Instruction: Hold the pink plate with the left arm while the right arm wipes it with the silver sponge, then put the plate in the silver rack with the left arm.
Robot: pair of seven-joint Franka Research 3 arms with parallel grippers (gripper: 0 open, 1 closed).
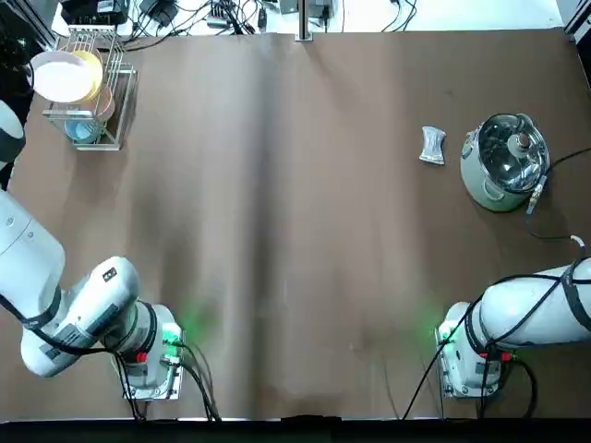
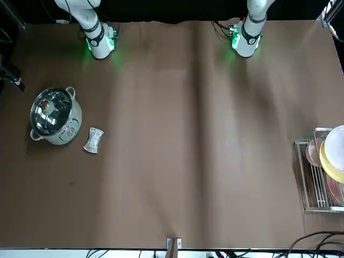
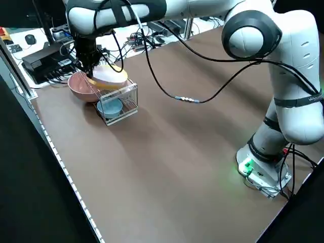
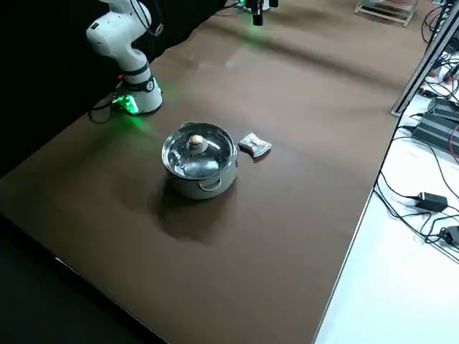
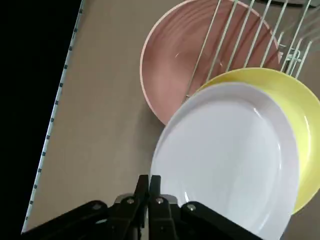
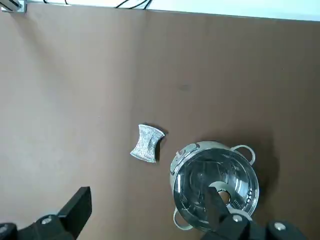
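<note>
Left tool (image 5: 148, 179) closed, near pink plate (image 5: 232, 150), right tool (image 6: 147, 200) wide apart above table (image 6: 110, 95), no readable writing

Brown tabletop (image 1: 277, 231), white bench (image 4: 387, 287) beyond.

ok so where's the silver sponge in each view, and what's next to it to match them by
top view: silver sponge, upper right
front view: left of centre
left side view: not in it
right side view: just above centre
left wrist view: not in it
right wrist view: near centre
shared landmark: the lidded pot beside it, in all four views that show it
</note>
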